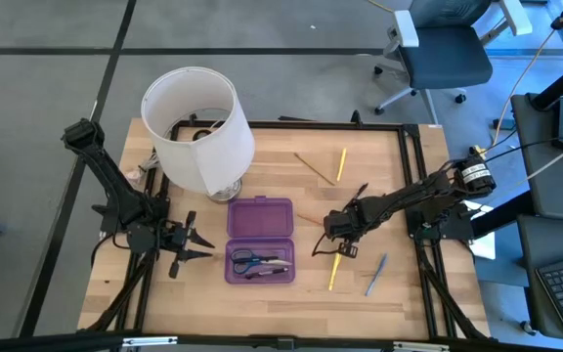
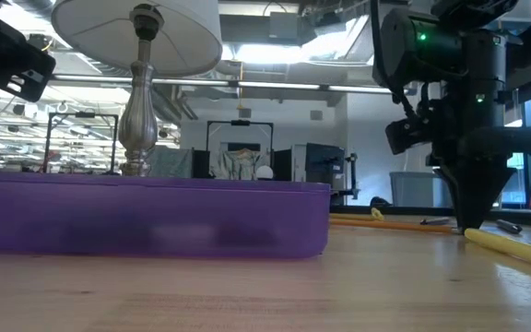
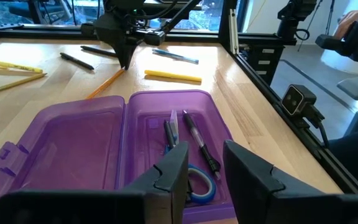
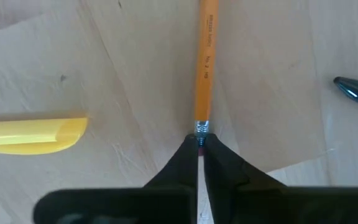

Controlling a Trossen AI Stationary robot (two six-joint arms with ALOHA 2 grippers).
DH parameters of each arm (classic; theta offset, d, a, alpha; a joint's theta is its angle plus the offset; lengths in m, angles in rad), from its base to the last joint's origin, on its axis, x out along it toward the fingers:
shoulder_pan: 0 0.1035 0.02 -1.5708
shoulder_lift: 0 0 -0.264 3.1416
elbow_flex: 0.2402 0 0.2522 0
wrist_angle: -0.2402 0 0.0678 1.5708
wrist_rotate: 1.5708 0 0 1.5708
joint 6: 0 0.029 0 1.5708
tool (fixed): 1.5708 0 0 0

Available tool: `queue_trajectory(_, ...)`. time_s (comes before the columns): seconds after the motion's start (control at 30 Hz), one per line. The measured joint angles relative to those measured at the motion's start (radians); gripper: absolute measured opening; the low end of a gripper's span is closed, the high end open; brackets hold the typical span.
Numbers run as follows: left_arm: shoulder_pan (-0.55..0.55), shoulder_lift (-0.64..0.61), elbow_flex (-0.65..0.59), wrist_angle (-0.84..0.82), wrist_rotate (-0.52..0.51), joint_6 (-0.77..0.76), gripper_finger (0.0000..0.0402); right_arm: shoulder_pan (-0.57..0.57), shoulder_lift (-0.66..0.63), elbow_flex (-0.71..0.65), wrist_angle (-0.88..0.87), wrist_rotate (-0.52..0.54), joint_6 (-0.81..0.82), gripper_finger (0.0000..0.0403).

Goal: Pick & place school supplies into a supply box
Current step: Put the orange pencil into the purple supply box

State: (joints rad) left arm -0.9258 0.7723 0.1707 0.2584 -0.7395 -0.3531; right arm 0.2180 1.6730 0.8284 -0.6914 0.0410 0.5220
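The purple supply box (image 1: 259, 241) lies open on the table, its lid flat on the far side. Its tray (image 3: 179, 134) holds blue-handled scissors (image 3: 194, 180) and dark pens (image 3: 199, 146). My right gripper (image 1: 326, 238) stands to the right of the box, shut on an orange pencil (image 4: 205, 62). A yellow marker (image 1: 334, 270) and a grey-blue pen (image 1: 375, 276) lie beside it on the table. My left gripper (image 3: 202, 171) is open and hovers at the box's left side, touching nothing. My right gripper pinches the orange pencil at its metal ferrule end (image 4: 201, 129), between the very tips of its two fingers. The fingers come from above, pointing down (image 2: 473, 217). The pencil stretches away from the fingertips, and its far part (image 3: 101, 87) lies on the table.
A white lampshade on a silver stand (image 1: 201, 127) rises at the box's far left. One more pencil, another yellow marker and a dark pen (image 3: 76, 60) lie toward the far edge. A black frame rail (image 1: 420, 186) borders the table's right side.
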Motion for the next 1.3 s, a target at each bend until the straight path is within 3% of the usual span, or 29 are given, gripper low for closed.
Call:
queue_trajectory(0.8,0.0,0.0,0.0,0.008,0.035,-0.079,0.0092,0.004,0.006,0.074,-0.109,-0.023,0.016,0.0018)
queue_trajectory(1.3,0.001,0.0,0.0,0.008,0.008,0.016,0.0093,0.049,0.0,0.078,-0.167,-0.059,0.025,0.0021)
